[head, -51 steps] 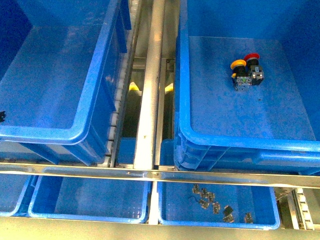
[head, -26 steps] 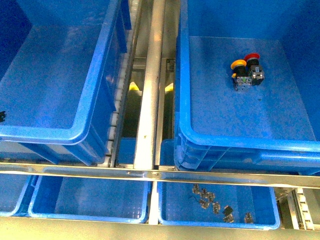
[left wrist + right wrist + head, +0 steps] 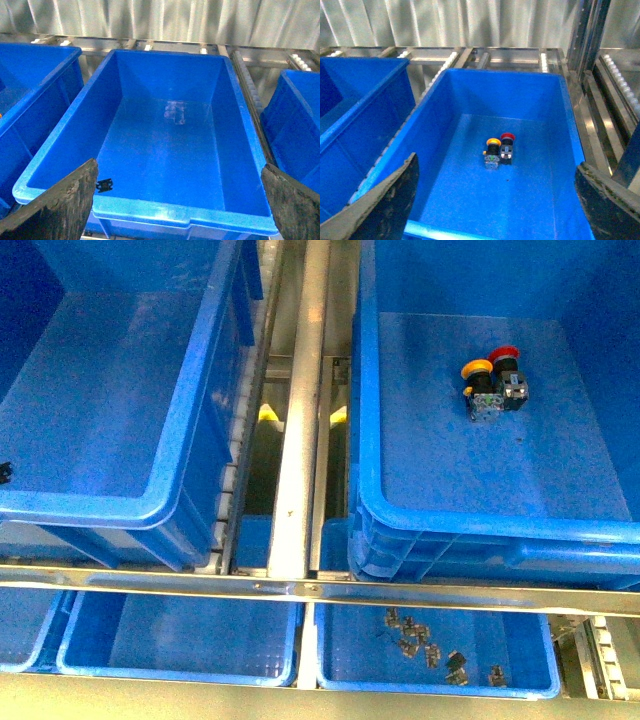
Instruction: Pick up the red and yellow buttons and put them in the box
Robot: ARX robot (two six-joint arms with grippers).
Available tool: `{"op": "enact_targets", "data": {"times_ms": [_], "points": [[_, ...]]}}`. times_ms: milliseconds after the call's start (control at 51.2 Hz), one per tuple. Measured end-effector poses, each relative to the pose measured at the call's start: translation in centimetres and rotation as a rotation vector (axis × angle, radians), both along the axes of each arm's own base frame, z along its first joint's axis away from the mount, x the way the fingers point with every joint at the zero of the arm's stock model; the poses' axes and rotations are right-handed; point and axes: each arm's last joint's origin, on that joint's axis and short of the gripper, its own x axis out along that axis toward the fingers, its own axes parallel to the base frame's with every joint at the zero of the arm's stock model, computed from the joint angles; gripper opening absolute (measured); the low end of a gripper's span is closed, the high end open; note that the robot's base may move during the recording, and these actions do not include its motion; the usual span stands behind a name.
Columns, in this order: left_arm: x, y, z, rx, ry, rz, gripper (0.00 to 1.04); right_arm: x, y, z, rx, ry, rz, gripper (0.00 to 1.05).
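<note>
The red button (image 3: pixel 503 354) and the yellow button (image 3: pixel 476 368) lie side by side on the floor of the large blue box (image 3: pixel 480 525) at the right, toward its far end. In the right wrist view the red button (image 3: pixel 508 136) and yellow button (image 3: pixel 493 142) rest in the middle of that box (image 3: pixel 427 107). My right gripper (image 3: pixel 496 165) hangs open above the box's near end, holding nothing. My left gripper (image 3: pixel 178 170) is open over the other large blue crate (image 3: pixel 150 207). Neither gripper shows in the front view.
The left crate (image 3: pixel 150 505) holds only a small black piece (image 3: pixel 104 185) by its near wall. A metal rail (image 3: pixel 300 440) runs between the two crates. Below a cross bar (image 3: pixel 320 590) sit shallow blue trays (image 3: pixel 180 665); the right tray holds several small metal parts (image 3: pixel 430 648).
</note>
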Motion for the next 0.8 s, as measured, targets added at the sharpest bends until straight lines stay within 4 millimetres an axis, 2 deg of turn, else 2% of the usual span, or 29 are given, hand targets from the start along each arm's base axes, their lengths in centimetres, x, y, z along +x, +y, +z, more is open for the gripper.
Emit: {"op": "enact_targets", "data": {"times_ms": [801], "points": [[0.0,0.0,0.0,0.0,0.0,0.0,0.97,0.0,0.0,0.0,0.0,0.0,0.0,0.98]]}}
